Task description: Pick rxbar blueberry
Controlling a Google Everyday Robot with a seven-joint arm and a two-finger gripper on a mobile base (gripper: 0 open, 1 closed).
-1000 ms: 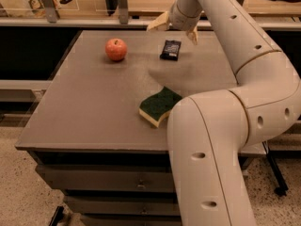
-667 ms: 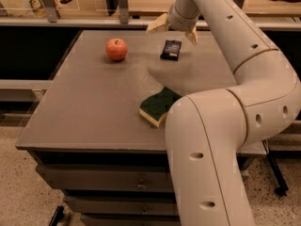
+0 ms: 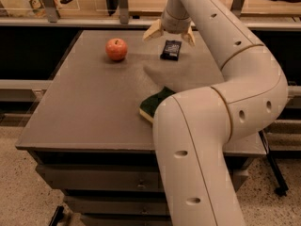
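Nothing on the table moved; your spread hand (image 3: 169,38) hangs over the rxbar blueberry (image 3: 171,50) by the table's (image 3: 94,107) far edge. It seems light and slick: pinch its long sides.

The gripper (image 3: 171,34) hangs above the table's (image 3: 84,107) far edge, its 2 fingers (image 3: 153,30) spread wide, just behind the rxbar blueberry (image 3: 171,50), the apple (image 3: 116,49) near.

Likely a robot test area in an office or lab: grey table (image 3: 84,102) over drawers (image 3: 117,182), speckled floor (image 3: 19,187), metal railing (image 3: 70,21) behind. The gripper (image 3: 171,34) is over the table's far edge, jaws spread.
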